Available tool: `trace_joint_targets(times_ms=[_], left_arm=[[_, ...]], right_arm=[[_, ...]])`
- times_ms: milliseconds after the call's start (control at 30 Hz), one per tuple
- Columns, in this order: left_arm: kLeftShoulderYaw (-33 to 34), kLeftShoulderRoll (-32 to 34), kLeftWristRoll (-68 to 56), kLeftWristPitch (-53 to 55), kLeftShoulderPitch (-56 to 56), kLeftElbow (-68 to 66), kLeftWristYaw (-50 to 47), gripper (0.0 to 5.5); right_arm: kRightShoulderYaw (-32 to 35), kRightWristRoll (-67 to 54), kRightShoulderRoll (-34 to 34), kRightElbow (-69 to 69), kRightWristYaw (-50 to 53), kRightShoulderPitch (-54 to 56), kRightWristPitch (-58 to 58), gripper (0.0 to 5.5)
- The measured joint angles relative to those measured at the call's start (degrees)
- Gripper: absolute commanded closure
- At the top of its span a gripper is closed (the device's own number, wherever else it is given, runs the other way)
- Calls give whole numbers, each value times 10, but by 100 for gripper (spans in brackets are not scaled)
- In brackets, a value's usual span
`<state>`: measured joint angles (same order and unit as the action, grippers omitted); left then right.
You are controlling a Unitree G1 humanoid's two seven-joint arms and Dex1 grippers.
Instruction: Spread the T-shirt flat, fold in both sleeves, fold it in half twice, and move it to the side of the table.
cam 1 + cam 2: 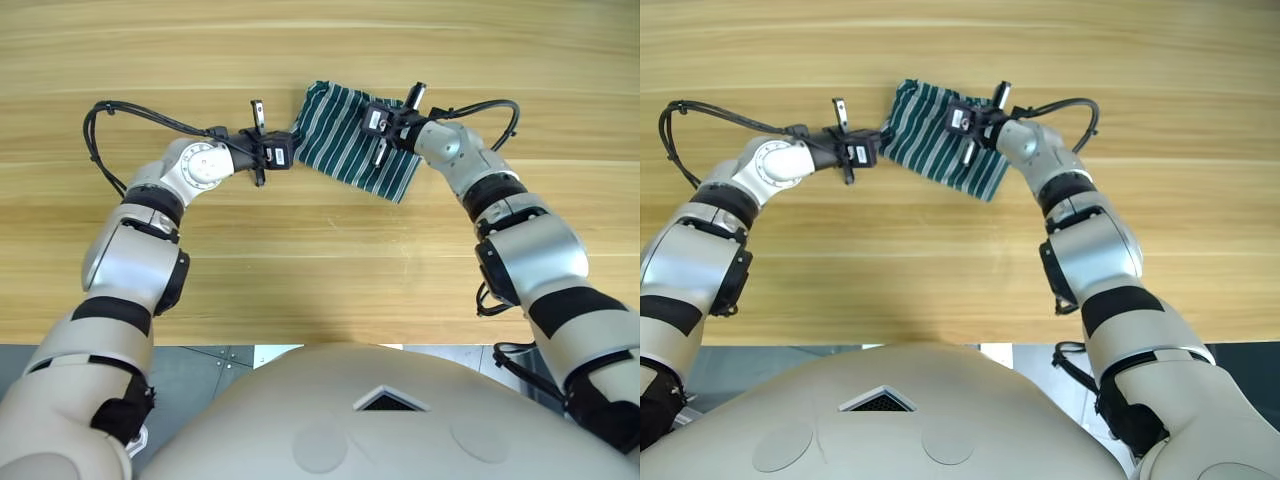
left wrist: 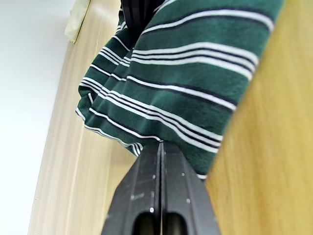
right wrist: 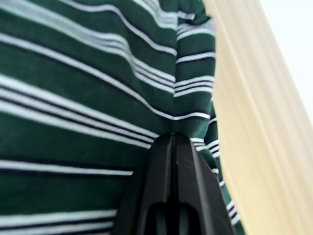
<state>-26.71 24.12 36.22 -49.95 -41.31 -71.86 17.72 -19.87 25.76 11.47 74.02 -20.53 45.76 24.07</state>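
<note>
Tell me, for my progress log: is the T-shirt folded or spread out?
Folded. The T-shirt lies as a small compact rectangle on the table, with no sleeves sticking out.

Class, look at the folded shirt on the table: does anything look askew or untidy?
Yes. The T-shirt lies askew: its edges run slantwise to the grain of the table, with one corner pointing toward the robot. Its far edge looks rumpled rather than flat. Nothing appears torn or spilled.
</note>
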Motion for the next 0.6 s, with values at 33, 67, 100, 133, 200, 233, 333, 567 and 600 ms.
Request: trace_joint_targets(times_ms=[33, 67, 100, 133, 200, 233, 333, 567, 600], left_arm=[[-6, 2, 4, 1, 0, 0, -5, 550], [-16, 5, 7, 3, -1, 0, -12, 550], [-25, 7, 17, 4, -2, 0, -20, 550], [-38, 9, 25, 5, -5, 3, -28, 550], [-54, 14, 32, 3, -4, 8, -38, 550], [-61, 19, 39, -2, -4, 12, -41, 550], [-70, 33, 41, -12, 2, 20, -47, 550], [-97, 40, 52, 45, -1, 7, -81, 550], [-101, 43, 52, 54, -2, 5, -87, 550]], right_arm=[[3, -2, 0, 1, -7, 0, -3, 548], [4, -4, 0, 2, -14, 0, -4, 548], [4, -9, 1, 3, -22, 0, -5, 548], [4, -13, 2, 3, -31, -1, -8, 548], [4, -15, 5, 3, -37, -3, -10, 548], [3, -16, 8, 4, -41, -6, -11, 548], [10, -25, 14, 4, -54, -10, -12, 548], [46, -72, 38, 2, -103, -35, -12, 548], [50, -84, 46, -1, -112, -42, -7, 548]])
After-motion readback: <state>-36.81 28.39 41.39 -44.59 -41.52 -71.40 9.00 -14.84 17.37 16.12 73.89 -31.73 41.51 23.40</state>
